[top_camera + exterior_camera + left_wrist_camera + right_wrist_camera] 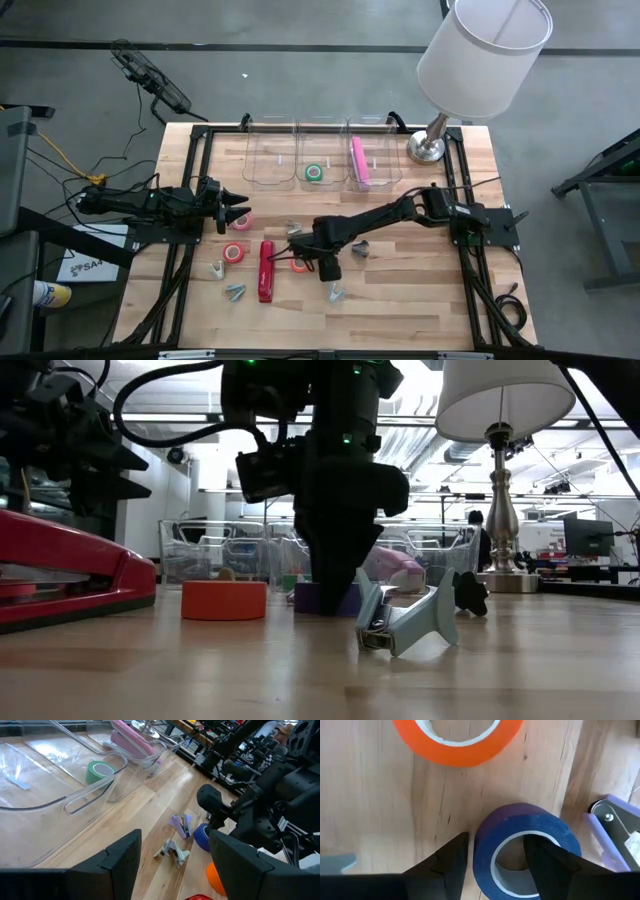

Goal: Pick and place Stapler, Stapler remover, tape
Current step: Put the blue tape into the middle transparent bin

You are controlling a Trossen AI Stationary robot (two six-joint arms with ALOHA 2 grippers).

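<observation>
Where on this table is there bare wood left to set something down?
Free: the table's near right part, between the right arm and the front edge, and the strip before the lamp. The leftmost bin looks empty. Crowded: the middle, around the red stapler, tape rolls and right gripper.

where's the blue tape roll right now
The blue tape roll lies on the table near its middle, under the right gripper, one finger inside its ring and one outside. The orange tape roll sits beside it, a purple staple remover opposite.
</observation>
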